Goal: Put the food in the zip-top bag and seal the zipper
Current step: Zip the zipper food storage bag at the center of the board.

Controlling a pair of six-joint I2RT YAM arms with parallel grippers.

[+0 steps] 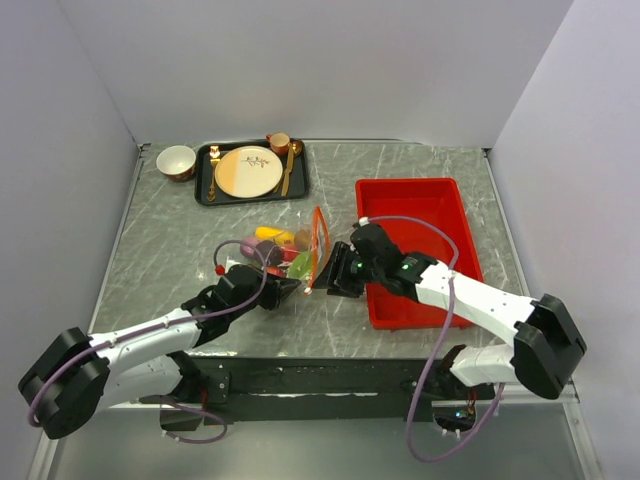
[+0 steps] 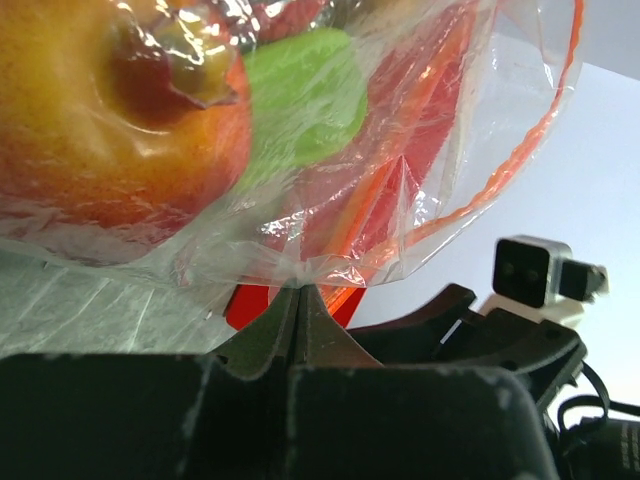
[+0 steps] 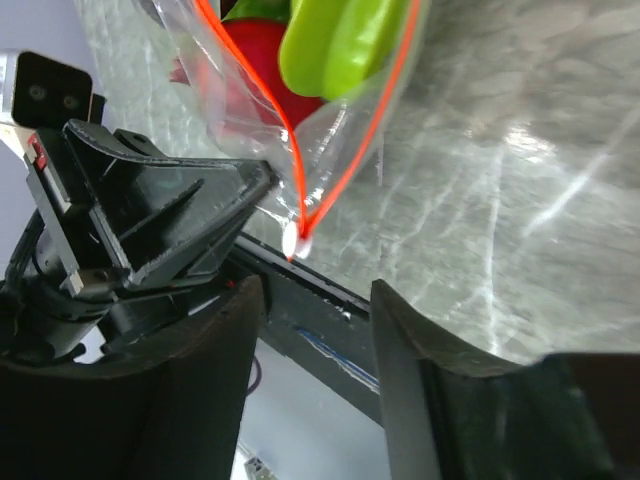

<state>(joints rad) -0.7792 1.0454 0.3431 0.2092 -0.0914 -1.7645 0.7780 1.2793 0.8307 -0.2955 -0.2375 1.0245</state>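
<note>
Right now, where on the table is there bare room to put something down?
The table is bare left of the bag, below the bowl, and between the black tray and the red tray. The red tray's floor is bare too. The middle is crowded: the left hand pinches the bag, and the open right hand sits at its zipper.

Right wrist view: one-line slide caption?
Open right jaws face the unsealed zipper at its pale end; left jaws pinch the zip-top bag, toy food inside.
</note>
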